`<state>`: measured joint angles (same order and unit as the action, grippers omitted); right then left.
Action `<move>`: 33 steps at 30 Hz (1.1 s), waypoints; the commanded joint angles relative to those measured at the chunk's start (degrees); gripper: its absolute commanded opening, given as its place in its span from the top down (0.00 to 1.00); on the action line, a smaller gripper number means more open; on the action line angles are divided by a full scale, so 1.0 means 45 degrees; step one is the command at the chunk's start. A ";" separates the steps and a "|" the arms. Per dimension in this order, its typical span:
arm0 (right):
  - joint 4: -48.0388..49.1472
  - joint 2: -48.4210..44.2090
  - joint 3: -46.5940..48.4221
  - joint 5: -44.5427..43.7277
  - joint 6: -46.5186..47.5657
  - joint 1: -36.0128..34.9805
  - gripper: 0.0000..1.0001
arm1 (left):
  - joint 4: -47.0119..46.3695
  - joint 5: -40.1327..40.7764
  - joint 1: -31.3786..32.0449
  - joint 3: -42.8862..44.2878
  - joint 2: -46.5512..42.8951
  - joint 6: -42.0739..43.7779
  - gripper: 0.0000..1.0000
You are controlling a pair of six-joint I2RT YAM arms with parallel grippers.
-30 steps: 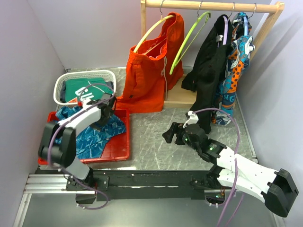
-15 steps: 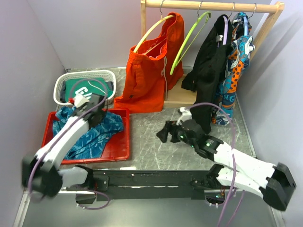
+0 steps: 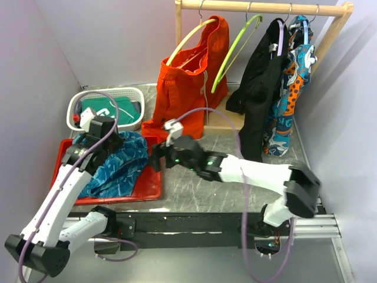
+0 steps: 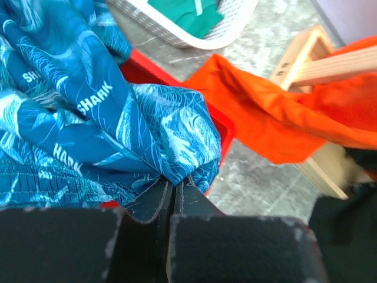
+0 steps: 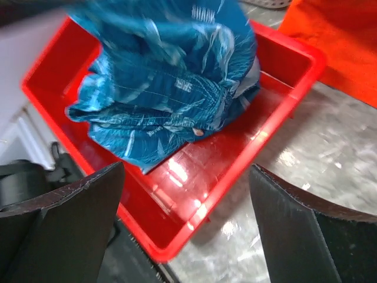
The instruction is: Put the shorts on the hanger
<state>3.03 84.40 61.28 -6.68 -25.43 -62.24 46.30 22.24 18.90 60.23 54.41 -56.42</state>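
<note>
— What has changed in the last second?

— The right gripper has swung over from the far side of the table to the edge of the red tray. The left gripper has risen, lifting the shorts with it, and they are bunched up under it.

— Does either one have hold of them?

— The left one does. In its wrist view the fingers are pinched together on a fold of the shorts, right at the tips. The right gripper has its fingers spread wide with nothing between them. The shorts are just ahead of it, hanging from the left gripper down into the tray.

— So how far along is it?

— I'd say it's early. The shorts are gripped but only partly lifted out of the tray. The green hanger hangs bare on the wooden rail, well beyond both grippers. Lifting is under way; carrying and draping are still to do.

— What are the materials like?

— The shorts are thin, limp cloth in a mottled blue and teal print with lettering. They crease into soft folds and will likely sag from a single pinch. The hanger is a slim plastic loop on a metal hook. The tray is glossy hard plastic with upright walls.

— Anything else nearby?

— Orange shorts hang just past the right gripper, and a white basket sits behind the left one.
</note>
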 commanded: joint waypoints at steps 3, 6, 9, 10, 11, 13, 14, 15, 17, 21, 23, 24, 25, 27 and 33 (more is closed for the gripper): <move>0.0908 0.1634 0.0895 -0.1113 0.0847 -0.0641 0.07 | 0.0433 -0.0332 0.0039 0.2356 -0.0549 0.1034 0.99; 0.1533 0.2005 0.0797 -0.1366 0.0711 -0.0720 0.07 | 0.0491 -0.0586 0.0039 0.3079 -0.0607 0.1249 0.99; 0.1866 0.2396 0.1128 -0.1737 0.0477 -0.0759 0.07 | 0.0570 -0.0917 0.0039 0.3568 -0.0627 0.1367 0.99; 0.2176 0.2513 0.1265 -0.1700 0.0437 -0.0779 0.07 | 0.0589 -0.0957 0.0039 0.3647 -0.0627 0.1386 0.99; 0.2334 0.2591 0.1324 -0.1680 0.0417 -0.0798 0.08 | 0.0608 -0.0996 0.0039 0.3802 -0.0646 0.1406 0.99; 0.2626 0.2805 0.1635 -0.1951 0.0300 -0.0895 0.08 | 0.0609 -0.1055 0.0039 0.3940 -0.0705 0.1483 0.99; 0.2647 0.2923 0.1772 -0.2186 0.0280 -0.0954 0.08 | 0.0705 -0.1094 0.0039 0.4153 -0.0705 0.1503 0.99; 0.2609 0.3040 0.1928 -0.2304 0.0145 -0.0974 0.08 | 0.0726 -0.1191 0.0039 0.4291 -0.0724 0.1503 0.99; 0.2628 0.3392 0.2242 -0.2792 -0.0070 -0.0955 0.09 | 0.0745 -0.1328 0.0039 0.4622 -0.0744 0.1581 0.99; 0.2726 0.3899 0.2691 -0.3456 -0.0636 -0.0955 0.12 | 0.0726 -0.1426 0.0039 0.5111 -0.0842 0.1659 0.99; 0.2842 0.4193 0.2984 -0.3768 -0.0638 -0.0955 0.16 | 0.0745 -0.1524 0.0039 0.5365 -0.0823 0.1776 0.99; 0.2998 0.4290 0.3043 -0.3944 -0.0580 -0.0935 0.17 | 0.0784 -0.1563 0.0039 0.5424 -0.0803 0.1816 0.99; 0.3038 0.4291 0.3198 -0.4081 -0.0541 -0.0954 0.20 | 0.0862 -0.1621 0.0039 0.5502 -0.0783 0.1874 0.99; 0.3116 0.4252 0.3394 -0.4472 -0.0250 -0.0955 0.21 | 0.0863 -0.1680 0.0039 0.5484 -0.0783 0.1933 0.99; 0.2532 0.3552 0.4274 -0.5505 0.0865 -0.0935 0.68 | 0.0765 -0.2012 0.0039 0.5366 -0.0861 0.2109 0.99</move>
<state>12.82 104.01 76.01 -25.02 -24.69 -66.24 52.10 15.11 18.92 82.61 51.46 -48.75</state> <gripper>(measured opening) 0.502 0.023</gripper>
